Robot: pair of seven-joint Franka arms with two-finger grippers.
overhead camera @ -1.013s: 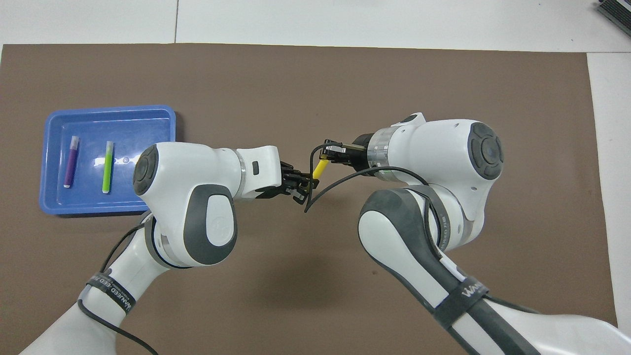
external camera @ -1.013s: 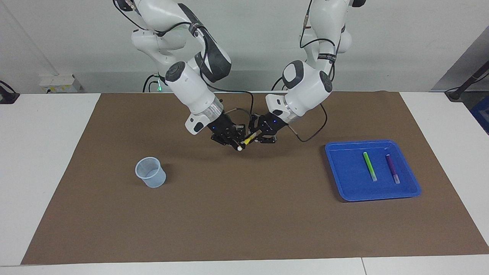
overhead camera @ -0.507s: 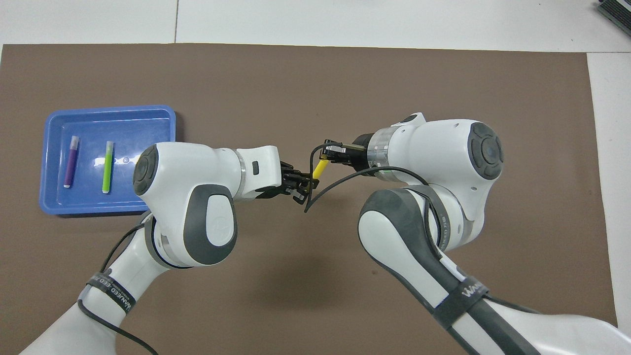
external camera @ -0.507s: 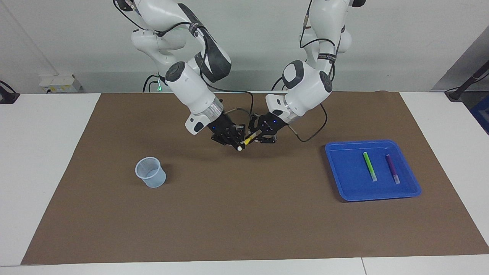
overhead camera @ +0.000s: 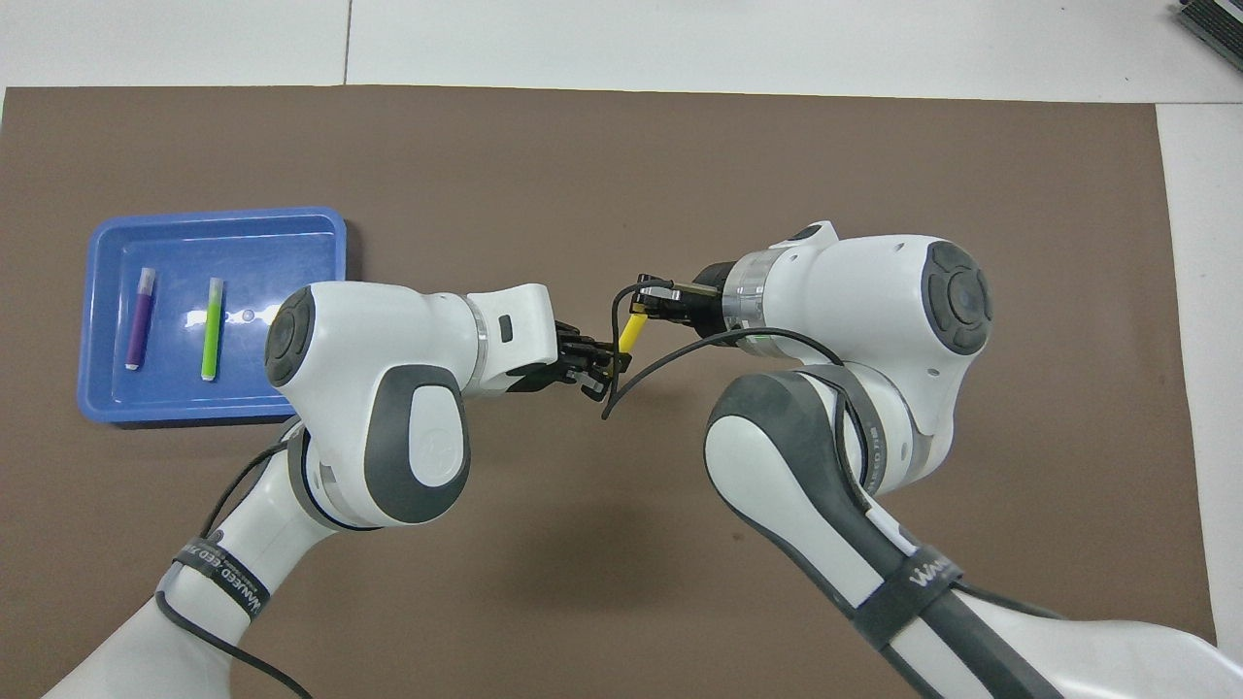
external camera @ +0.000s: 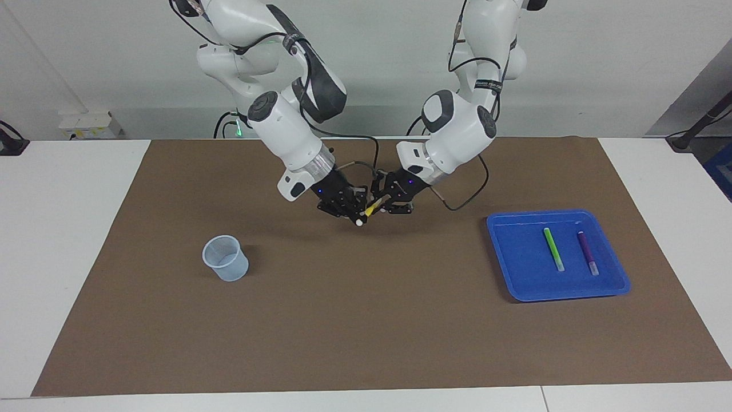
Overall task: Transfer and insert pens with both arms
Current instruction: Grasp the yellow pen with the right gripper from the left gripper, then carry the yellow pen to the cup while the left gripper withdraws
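The yellow pen (external camera: 372,209) hangs tilted in the air over the middle of the brown mat, between both grippers; it also shows in the overhead view (overhead camera: 630,333). My left gripper (external camera: 393,203) is shut on its upper end. My right gripper (external camera: 350,210) is at its lower part, with the pale cap (external camera: 358,222) at the other end, in my left gripper. In the overhead view the left gripper (overhead camera: 597,367) and the right gripper (overhead camera: 653,305) meet at the pen. The green pen (external camera: 553,249) and the purple pen (external camera: 587,252) lie side by side in the blue tray (external camera: 514,269).
A clear plastic cup (external camera: 225,258) stands upright on the brown mat (external camera: 366,320) toward the right arm's end. The blue tray (overhead camera: 107,388) lies toward the left arm's end. Black cables loop around both grippers.
The left arm has barely moved. The yellow pen stays between the two grippers in nearly the same spot.
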